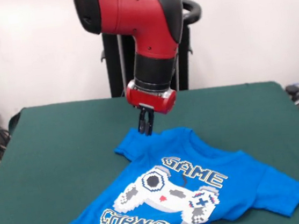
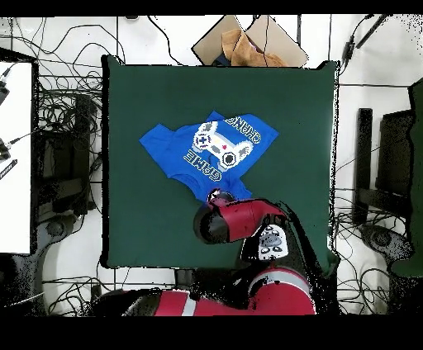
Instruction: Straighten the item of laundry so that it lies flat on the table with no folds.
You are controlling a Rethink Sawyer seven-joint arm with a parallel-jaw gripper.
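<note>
The item of laundry (image 1: 202,192), a bright blue T-shirt with a white game-controller print facing up, lies on the dark green table (image 1: 60,138) toward the front edge. One sleeve spreads out at the right. The other sleeve (image 1: 134,143) is bunched and lifted slightly at the shirt's far left corner. My gripper (image 1: 145,128) comes straight down onto that corner, its dark fingers shut on the cloth's edge. In the overhead view the shirt (image 2: 186,148) lies mid-table (image 2: 140,99), and the red arm (image 2: 235,221) covers the gripper and the shirt's nearest corner.
A cardboard box (image 2: 248,41) sits just beyond the table's far edge in the overhead view. Cables and equipment lie on the floor around all sides. Green cloth stretches wide to the left and right of the shirt.
</note>
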